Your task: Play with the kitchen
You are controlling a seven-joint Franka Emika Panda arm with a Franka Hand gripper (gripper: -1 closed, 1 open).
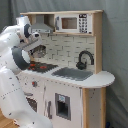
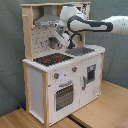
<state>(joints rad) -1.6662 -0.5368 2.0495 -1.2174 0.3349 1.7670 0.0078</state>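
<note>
The kitchen (image 1: 65, 95) (image 2: 60, 85) is a white and light-wood toy unit, seen in both exterior views. Its black-red hob (image 1: 41, 66) (image 2: 52, 59) lies beside the steel sink (image 1: 72, 74) (image 2: 80, 51) with the black faucet (image 1: 85, 59). The oven door (image 2: 64, 95) and knobs (image 2: 56, 76) face the front. My gripper (image 1: 38, 50) (image 2: 54, 43) hangs above the hob, under the grey hood (image 1: 42, 25) (image 2: 47, 21), close to the pegboard back (image 2: 37, 42). It holds a small steel toy pot.
A toy microwave (image 1: 75, 22) sits on the upper shelf. My white arm (image 2: 100, 24) reaches in over the sink from the second exterior view's right. A grey curtain (image 1: 115, 50) hangs behind. The wooden floor (image 2: 100, 110) spreads in front.
</note>
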